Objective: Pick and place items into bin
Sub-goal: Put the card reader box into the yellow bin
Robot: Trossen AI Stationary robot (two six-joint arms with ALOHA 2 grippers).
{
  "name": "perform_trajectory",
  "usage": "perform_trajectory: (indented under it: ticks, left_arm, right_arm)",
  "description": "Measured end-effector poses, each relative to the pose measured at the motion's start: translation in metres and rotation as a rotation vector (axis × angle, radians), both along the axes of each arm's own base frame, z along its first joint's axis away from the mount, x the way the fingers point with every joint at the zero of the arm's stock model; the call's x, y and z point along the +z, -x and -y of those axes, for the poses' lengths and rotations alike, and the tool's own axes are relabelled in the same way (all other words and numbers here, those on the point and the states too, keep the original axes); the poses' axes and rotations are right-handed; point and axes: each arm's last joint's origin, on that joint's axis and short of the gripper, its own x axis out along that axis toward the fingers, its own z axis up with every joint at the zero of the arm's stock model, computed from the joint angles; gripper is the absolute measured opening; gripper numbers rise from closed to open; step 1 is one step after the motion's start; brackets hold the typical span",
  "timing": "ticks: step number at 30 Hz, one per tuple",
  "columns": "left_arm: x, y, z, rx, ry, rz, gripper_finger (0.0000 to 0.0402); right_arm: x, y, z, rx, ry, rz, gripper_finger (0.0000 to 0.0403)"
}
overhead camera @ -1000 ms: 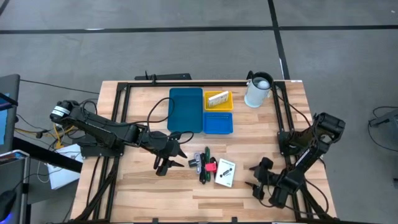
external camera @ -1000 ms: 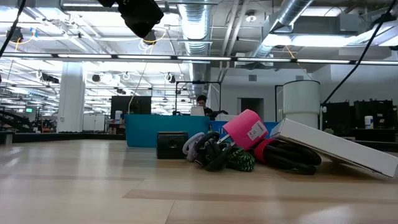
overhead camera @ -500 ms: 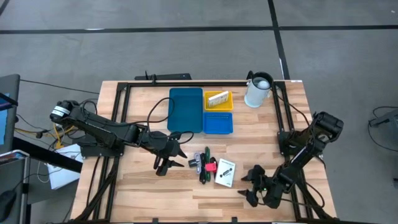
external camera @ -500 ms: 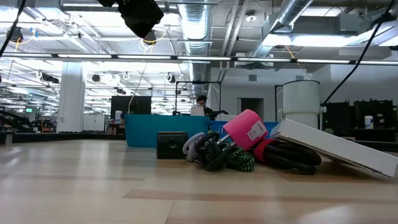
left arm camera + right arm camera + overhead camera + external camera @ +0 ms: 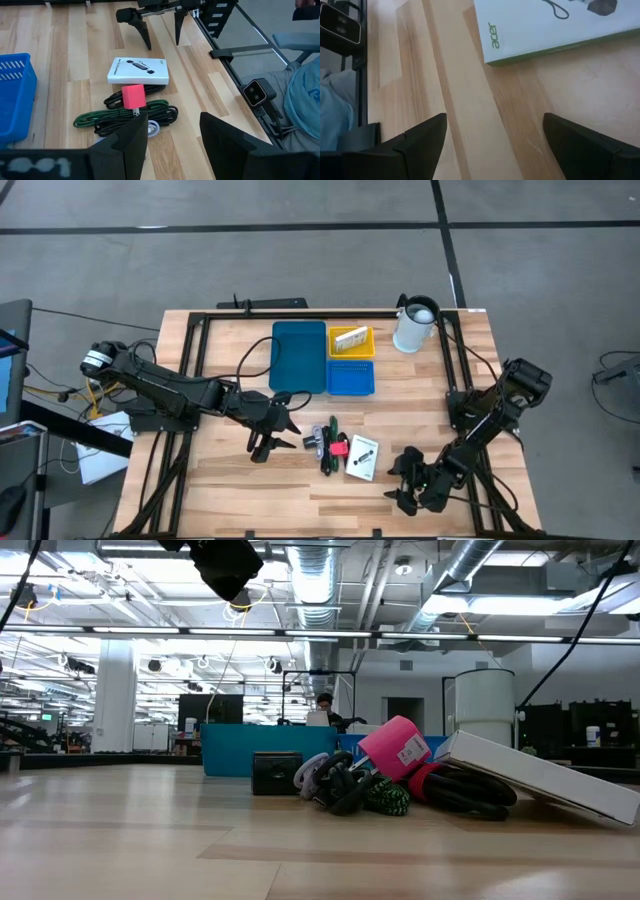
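Note:
The items lie in a heap on the table: a white printed box (image 5: pixel 362 457), a red piece (image 5: pixel 340 448), green and black cords (image 5: pixel 325 448) and a small silver piece (image 5: pixel 312 440). A white bar (image 5: pixel 349 338) lies in the yellow tray (image 5: pixel 351 349) of the bin, next to the teal tray (image 5: pixel 299 356) and the blue tray (image 5: pixel 351 377). My left gripper (image 5: pixel 280 435) is open, left of the heap and pointing at it; the red piece (image 5: pixel 133 96) lies ahead of it. My right gripper (image 5: pixel 394 480) is open, low, just right of the box (image 5: pixel 555 25).
A white jug (image 5: pixel 415 325) stands at the far right, beside the bin. Black frame rails (image 5: pixel 190 360) run along the table's left, far and right sides. Bare wood lies along the near edge (image 5: pixel 300 500). A person's blue sleeve (image 5: pixel 305 100) shows beyond the table's edge.
My right gripper has swung toward the table's near edge and a little to the left, closing on the white box's near right corner, and has stayed open. The left arm and the items have kept still.

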Motion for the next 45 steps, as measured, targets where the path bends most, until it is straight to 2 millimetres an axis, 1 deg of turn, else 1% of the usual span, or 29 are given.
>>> perform_trajectory:
  ticks: [11,18,23,28,31,34,38,41,45]
  left_arm:
    - [0.0,0.0,0.0,0.0,0.0,0.0,0.0169]
    - [0.0,0.0,0.0,0.0,0.0,0.0,0.0169]
    - [0.0,0.0,0.0,0.0,0.0,0.0,0.0169]
    - [0.0,0.0,0.0,0.0,0.0,0.0,0.0169]
    - [0.0,0.0,0.0,0.0,0.0,0.0,0.0169]
    - [0.0,0.0,0.0,0.0,0.0,0.0,0.0169]
    - [0.0,0.0,0.0,0.0,0.0,0.0,0.0169]
    - [0.0,0.0,0.0,0.0,0.0,0.0,0.0169]
    - [0.0,0.0,0.0,0.0,0.0,0.0,0.0169]
  right_arm:
    - [0.001,-0.002,-0.002,-0.035,-0.05,0.027,0.0326]
    - [0.0,-0.007,0.004,-0.089,-0.045,0.018,0.0326]
    - [0.0,-0.008,0.007,-0.09,-0.026,0.002,0.0326]
    - [-0.004,-0.004,0.006,-0.024,0.055,-0.006,0.0326]
    - [-0.013,0.001,0.002,0.022,0.128,-0.001,0.0326]
    - [-0.024,0.004,-0.003,0.025,0.191,0.029,0.0326]
    - [-0.033,0.005,-0.014,0.054,0.3,0.08,0.0327]
    - [-0.034,0.004,-0.022,0.094,0.381,0.101,0.0327]
    - [-0.033,-0.001,-0.029,0.089,0.409,0.076,0.0327]
